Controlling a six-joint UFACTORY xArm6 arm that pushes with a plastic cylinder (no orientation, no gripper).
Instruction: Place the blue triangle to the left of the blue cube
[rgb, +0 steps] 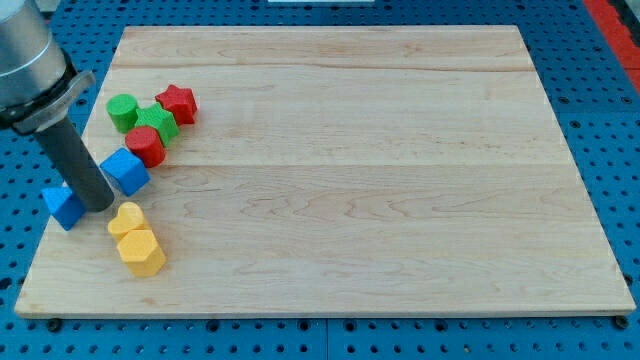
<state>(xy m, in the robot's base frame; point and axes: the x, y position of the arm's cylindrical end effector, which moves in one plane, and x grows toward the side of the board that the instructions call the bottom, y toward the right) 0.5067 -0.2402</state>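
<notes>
Pale wooden board (340, 170) is lying on a blue pegboard table (620, 120), filling most of the view. All the blocks are clustering at the board's nine o'clock side. Arm's dark rod (75, 160) is slanting down from eleven o'clock, and my tip (100, 206) is resting on the wood between the two blue pieces: the blue triangle (63, 206) is sitting just at its nine o'clock, touching or nearly so, right at the board's edge, while the blue cube (126, 171) is sitting just at its one o'clock. There is no claw on this rod (so nothing to be apart or together).

At twelve o'clock from the cube, a red cylinder (146, 146) is touching it, with a green star-like block (157, 123), a green cylinder (122, 112) and a red star (177, 103) crowding beyond. At six o'clock from the cube, a yellow heart-like block (126, 218) and a yellow hexagonal block (141, 251) are sitting together.
</notes>
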